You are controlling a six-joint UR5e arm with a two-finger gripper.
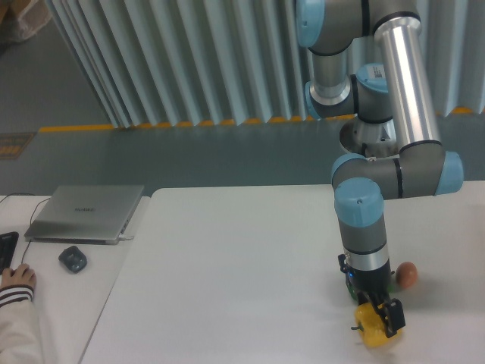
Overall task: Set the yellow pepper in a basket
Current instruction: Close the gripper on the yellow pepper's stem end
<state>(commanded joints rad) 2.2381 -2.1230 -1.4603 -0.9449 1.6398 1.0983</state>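
Note:
The yellow pepper (pixel 371 330) is glossy and lobed, near the table's front right edge, lying on its side with its short dark stem pointing left. My gripper (pixel 378 312) points straight down over it, with its black fingers (pixel 395 316) closed against the pepper's sides. I cannot tell whether the pepper rests on the table or hangs just above it. No basket is in view.
A small orange-pink ball (pixel 408 274) lies just right of the wrist, and a sliver of something green (pixel 390 283) shows behind it. On the grey desk to the left are a closed laptop (pixel 87 212), a mouse (pixel 73 258) and a person's hand (pixel 17 277).

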